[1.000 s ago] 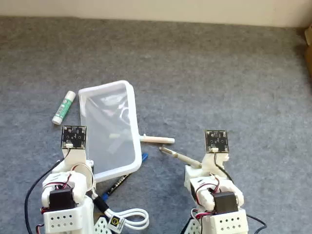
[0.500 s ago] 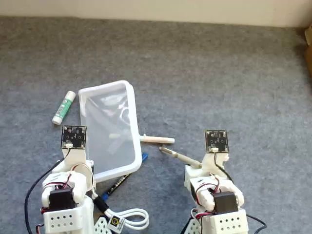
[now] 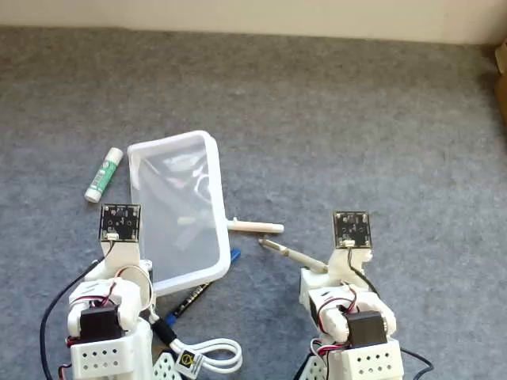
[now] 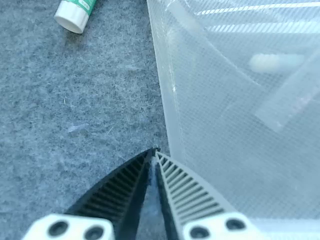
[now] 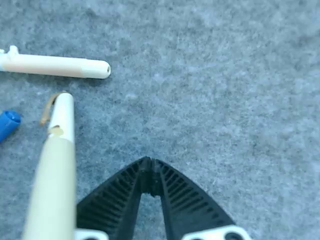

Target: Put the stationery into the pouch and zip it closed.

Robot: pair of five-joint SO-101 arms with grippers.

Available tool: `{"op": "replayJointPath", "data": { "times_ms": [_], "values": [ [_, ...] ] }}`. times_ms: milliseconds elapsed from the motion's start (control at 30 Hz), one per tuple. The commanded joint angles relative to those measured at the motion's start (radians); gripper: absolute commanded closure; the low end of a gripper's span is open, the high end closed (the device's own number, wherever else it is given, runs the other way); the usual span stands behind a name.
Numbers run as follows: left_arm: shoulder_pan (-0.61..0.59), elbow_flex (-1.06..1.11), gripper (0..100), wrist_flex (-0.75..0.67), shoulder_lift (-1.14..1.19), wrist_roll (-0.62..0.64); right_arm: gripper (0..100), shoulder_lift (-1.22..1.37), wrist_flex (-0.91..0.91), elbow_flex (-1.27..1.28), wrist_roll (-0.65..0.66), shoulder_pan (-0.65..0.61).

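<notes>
The clear pouch (image 3: pixel 176 207) lies on the carpet (image 3: pixel 356 119). A glue stick (image 3: pixel 104 174) sits on one side of it, a white pen (image 3: pixel 255 227) on the other. The left hand (image 4: pixel 154 152), by the pouch's edge, is squeezed shut and empty. So is the right hand (image 5: pixel 150 172), past the pen.

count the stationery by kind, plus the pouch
pouch: 1
glue stick: 1
cream pens: 2
blue pen, partly under the pouch: 1
total: 5
</notes>
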Motion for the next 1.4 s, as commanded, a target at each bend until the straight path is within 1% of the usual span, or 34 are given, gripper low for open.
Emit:
{"op": "replayJointPath", "data": {
  "times_ms": [0,367,467,900,1133,1267,1367],
  "values": [
    [-0.008,0.024,99,0.003,-0.001,-0.009,99.3,-0.015,0.004,0.136,0.012,0.010],
    [-0.004,0.024,99,0.005,-0.001,-0.009,99.3,-0.015,0.004,0.136,0.012,0.010],
    [-0.004,0.024,99,0.038,-0.001,-0.008,99.3,-0.015,0.004,0.136,0.012,0.010],
    [-0.004,0.015,99,0.037,-0.005,-0.009,99.3,-0.015,0.004,0.136,0.012,0.007],
    [-0.010,-0.180,98,0.037,-0.007,-0.011,99.3,-0.015,0.005,0.134,0.012,0.012],
    [-0.010,-0.289,94,0.037,-0.005,-0.021,99.3,-0.015,0.005,0.134,0.012,0.012],
    [-0.012,-0.363,88,0.041,-0.004,-0.158,99.3,-0.015,0.005,0.134,0.012,0.012]
  ]
}}
